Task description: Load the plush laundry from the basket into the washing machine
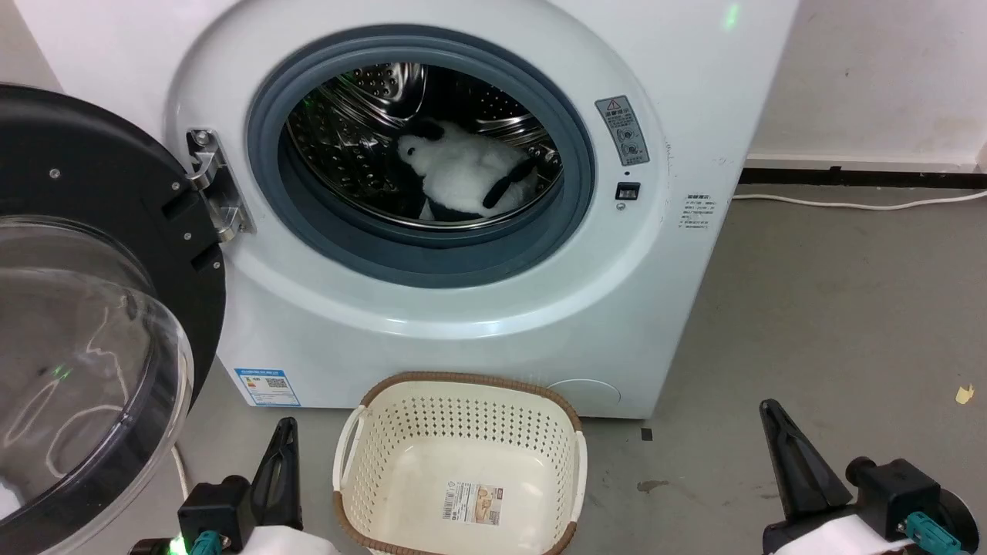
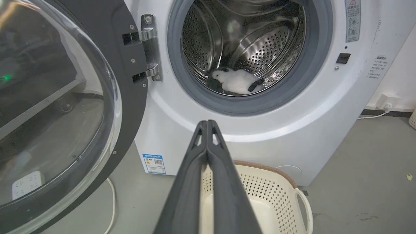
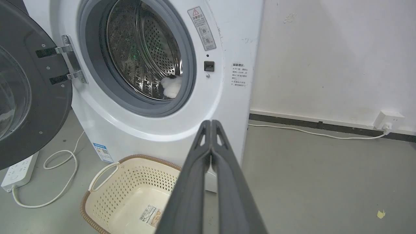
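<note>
Two pincers, left pincer [image 2: 207, 130] and right pincer [image 3: 211, 127], fingers pressed together, holding nothing. Plush laundry [image 1: 466, 177] lies in the washing machine [image 1: 432, 324] drum, 5 o'clock of opening. Basket [image 1: 463, 378] at 6 o'clock, empty. Loading looks done; hold arms low, clear of door [image 1: 100, 193].

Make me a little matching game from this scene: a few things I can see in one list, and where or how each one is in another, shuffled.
Things:
1. plush laundry
2. basket
3. door
4. left hand

States:
A. on the floor in front of the washing machine
B. fingers pressed together, holding nothing
C. lying inside the steel drum
D. swung wide open

Pairs: 1-C, 2-A, 3-D, 4-B
</note>
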{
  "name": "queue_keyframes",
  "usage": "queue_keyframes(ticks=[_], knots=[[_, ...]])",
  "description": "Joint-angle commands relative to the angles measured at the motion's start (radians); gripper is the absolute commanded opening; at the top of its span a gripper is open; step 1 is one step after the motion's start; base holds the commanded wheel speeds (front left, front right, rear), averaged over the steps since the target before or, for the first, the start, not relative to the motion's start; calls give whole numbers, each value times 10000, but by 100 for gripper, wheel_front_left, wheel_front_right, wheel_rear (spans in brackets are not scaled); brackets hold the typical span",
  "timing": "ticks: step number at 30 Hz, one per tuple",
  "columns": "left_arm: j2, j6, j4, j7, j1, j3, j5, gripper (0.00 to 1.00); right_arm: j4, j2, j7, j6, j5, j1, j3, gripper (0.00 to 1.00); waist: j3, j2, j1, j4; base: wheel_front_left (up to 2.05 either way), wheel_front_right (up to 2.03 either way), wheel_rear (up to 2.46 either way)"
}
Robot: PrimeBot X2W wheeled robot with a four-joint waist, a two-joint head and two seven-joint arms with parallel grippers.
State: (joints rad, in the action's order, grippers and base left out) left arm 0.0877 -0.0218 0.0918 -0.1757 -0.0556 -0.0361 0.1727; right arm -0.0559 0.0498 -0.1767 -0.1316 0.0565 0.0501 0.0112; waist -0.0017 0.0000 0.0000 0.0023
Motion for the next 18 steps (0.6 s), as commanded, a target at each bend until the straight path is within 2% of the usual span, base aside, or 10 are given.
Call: queue_keyframes(ticks=[1,18], knots=[[-13,42,-81,45,164,37,-107,0,65,1,45,3,-87,-150,-20,0,0,0,0,0,0,0,0],[-87,78,-251,393,243,103,-436,0,165,2,394,4,-183,-221,-39,0,4,0,0,-5,0,0,0]])
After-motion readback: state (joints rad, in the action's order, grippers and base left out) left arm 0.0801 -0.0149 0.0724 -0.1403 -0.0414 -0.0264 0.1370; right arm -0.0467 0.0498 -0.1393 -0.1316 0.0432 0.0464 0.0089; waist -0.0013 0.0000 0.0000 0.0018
